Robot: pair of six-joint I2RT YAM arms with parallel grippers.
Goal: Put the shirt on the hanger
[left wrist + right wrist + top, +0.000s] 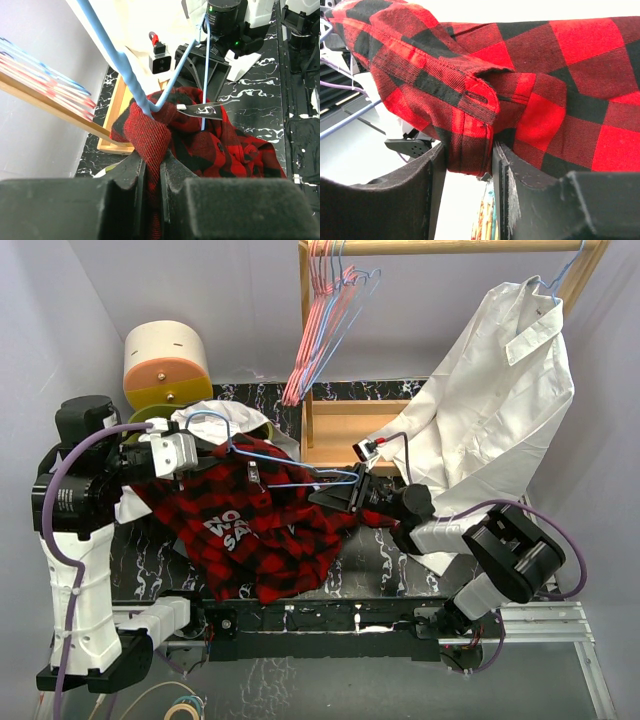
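Note:
The red-and-black check shirt (270, 540) hangs bunched between my two grippers above the black table. The light-blue wire hanger (290, 462) lies across its top, hook toward the left arm. In the left wrist view the hanger (120, 55) runs down into the shirt's neck opening (165, 115) beside the label patch (202, 110). My left gripper (205, 458) is shut on a fold of the shirt (153, 160). My right gripper (335, 498) is closing on the shirt's buttoned edge (467, 150) at the other end.
A large white collared shirt (500, 390) hangs from the wooden rack (350, 430) at the back right. Pink-red hangers (320, 330) hang from the rail. A cream and orange roll (165, 365) and a white garment (225, 420) sit at the back left.

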